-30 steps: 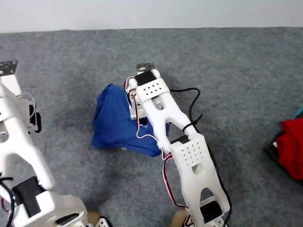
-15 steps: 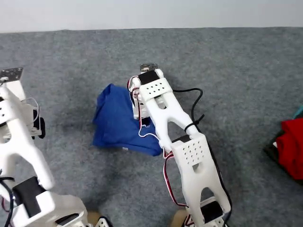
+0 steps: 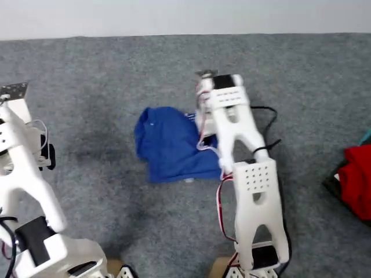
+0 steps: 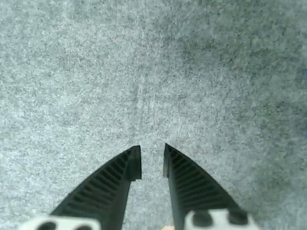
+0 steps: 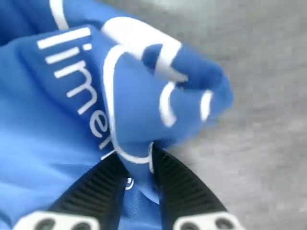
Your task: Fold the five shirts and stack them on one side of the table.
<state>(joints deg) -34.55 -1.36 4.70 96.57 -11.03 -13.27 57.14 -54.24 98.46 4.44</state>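
Blue shirt (image 3: 171, 145) lies bunched on the grey table (image 3: 301, 75), about midway between its near and far edges. It sits just left of the right arm (image 3: 252, 185), which stretches out from the near edge. The right gripper (image 5: 139, 155) is clamped on a fold at the shirt's right side, and white lettering bulges over its fingertips. The left gripper (image 4: 152, 160) hangs over bare table at the left, its fingers a narrow gap apart with nothing between them. A red garment (image 3: 356, 179) sits at the right edge, well apart from the shirt.

Compared with half a second ago, shirt and right gripper have shifted rightward together, while the left arm has kept its place.

The bundle's long axis runs roughly slantwise, from far left to near right.
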